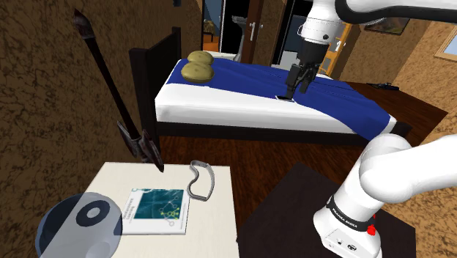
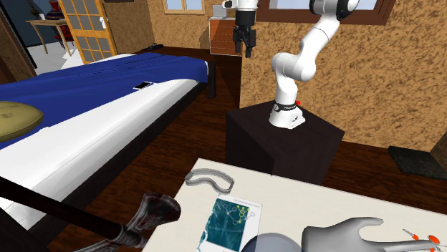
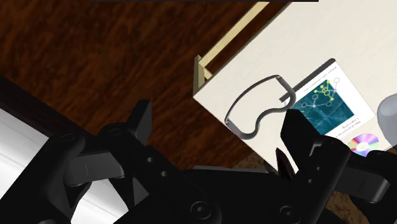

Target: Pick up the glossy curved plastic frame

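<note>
Frame (image 1: 212,183) lying on table (image 1: 220,227); gripper (image 1: 296,89) hovering high, jaws standing apart, empty. Approach beginning; next: descending, aligning over 1 rim.

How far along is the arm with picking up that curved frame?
Nothing is done yet: the grey curved frame lies on the white table beside the booklet. In hand: the gripper hangs open and empty, high and away from the table. Left: approach, descend, grasp, lift.
</note>
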Available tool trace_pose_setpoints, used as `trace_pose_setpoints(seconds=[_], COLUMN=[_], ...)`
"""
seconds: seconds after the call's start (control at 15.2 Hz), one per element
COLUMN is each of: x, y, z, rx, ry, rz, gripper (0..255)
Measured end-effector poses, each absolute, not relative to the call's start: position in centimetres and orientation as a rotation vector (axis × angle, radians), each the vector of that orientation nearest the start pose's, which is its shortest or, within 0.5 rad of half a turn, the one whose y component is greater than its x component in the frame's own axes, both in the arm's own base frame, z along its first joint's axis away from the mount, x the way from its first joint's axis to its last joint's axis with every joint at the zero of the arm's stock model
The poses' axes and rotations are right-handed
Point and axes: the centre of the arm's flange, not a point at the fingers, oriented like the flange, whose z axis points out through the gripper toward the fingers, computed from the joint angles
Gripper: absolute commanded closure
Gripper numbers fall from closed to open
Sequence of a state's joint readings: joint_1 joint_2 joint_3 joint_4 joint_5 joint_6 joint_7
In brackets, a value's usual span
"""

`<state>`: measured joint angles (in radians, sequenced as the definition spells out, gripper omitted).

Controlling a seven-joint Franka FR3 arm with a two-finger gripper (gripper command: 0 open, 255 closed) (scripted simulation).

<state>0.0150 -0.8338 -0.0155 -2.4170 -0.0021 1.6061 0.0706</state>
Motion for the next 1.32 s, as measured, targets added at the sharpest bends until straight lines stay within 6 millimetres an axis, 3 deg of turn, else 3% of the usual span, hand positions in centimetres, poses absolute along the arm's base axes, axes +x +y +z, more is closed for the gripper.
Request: trace_pose_setpoints(seconds=[0.2, 1.19, 1.32], x=[30.3, 37.2, 38.5], y=[-0.1, 3.2, 4.4], z=[56.5, 39.5, 37.2], rx=[-3.119, -2.978, -2.958], ry=[0.116, 0.264, 0.283], rz=[-0.04, -0.116, -0.127], gripper=[0, 0, 0])
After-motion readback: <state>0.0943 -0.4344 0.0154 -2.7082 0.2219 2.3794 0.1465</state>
